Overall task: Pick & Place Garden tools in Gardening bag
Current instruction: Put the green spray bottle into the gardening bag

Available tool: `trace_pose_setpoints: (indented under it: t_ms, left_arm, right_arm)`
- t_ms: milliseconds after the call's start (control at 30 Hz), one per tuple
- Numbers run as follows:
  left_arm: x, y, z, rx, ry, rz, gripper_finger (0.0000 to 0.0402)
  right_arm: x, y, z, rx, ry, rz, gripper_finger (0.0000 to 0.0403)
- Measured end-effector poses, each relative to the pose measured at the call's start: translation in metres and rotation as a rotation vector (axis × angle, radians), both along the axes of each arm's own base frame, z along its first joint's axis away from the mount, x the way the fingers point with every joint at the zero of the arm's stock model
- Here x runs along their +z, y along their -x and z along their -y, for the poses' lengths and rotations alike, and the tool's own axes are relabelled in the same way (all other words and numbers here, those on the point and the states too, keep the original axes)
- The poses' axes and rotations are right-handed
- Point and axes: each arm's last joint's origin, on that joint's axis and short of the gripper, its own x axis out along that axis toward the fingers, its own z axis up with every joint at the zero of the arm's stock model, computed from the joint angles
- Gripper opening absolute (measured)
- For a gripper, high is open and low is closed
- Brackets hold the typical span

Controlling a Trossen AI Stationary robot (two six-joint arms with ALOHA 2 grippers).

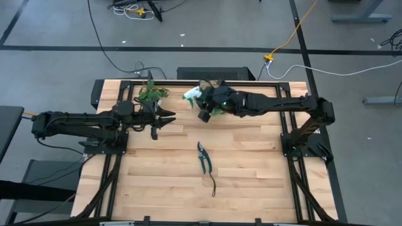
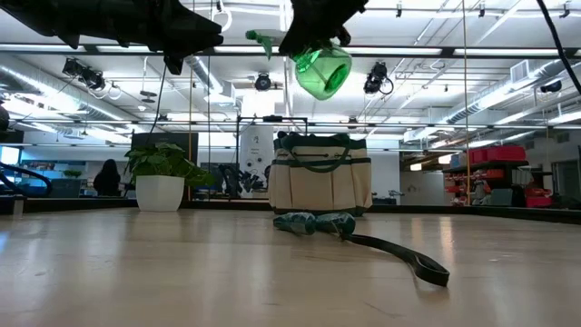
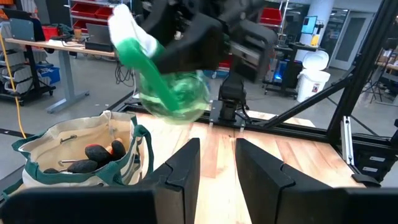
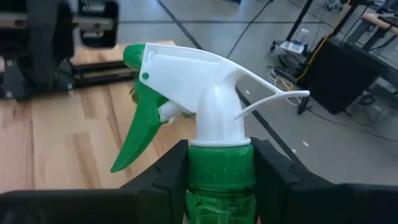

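Overhead, right gripper [image 1: 210, 108] clasped the green spray bottle [image 1: 196, 95] at the table's twelve o'clock edge; left gripper [image 1: 164, 121] hung empty, jaws parted, at ten o'clock. Low view: bottle aloft above the gardening bag [image 2: 320, 183]. Right wrist: fingers pinched its rigid neck, likely the surest hold; the clear plastic body looked light and slick.

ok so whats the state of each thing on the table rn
spray bottle: held in the air by the right gripper, fingers clamped on its neck
gardening bag: upright, mouth open, some tools already inside
pruning shears: lying flat mid-table, untouched
potted plant: upright at the far edge
left gripper: fingers apart, holding nothing, pointed toward the bag
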Motion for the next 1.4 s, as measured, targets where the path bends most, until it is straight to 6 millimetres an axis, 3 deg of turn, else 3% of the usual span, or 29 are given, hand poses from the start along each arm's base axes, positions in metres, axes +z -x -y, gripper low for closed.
trace_pose_setpoints:
  t_ms: [133,500,1067,1400]
  left_arm:
    - [0.0,0.0,0.0,0.0,0.001,-0.004,0.0108]
    - [0.0,0.0,0.0,0.001,0.0,-0.003,0.0108]
    - [-0.001,0.0,0.0,0.001,0.0,-0.008,0.0108]
    - [-0.001,0.0,0.0,0.001,-0.002,-0.008,0.0108]
  right_arm:
    - [0.0,0.013,0.012,0.022,-0.026,0.078,0.0131]
    - [-0.026,0.047,0.029,0.068,-0.063,0.335,0.0131]
    - [-0.063,0.072,0.065,0.014,-0.053,0.499,0.0131]
    - [-0.089,0.101,0.081,-0.008,-0.048,0.696,0.0131]
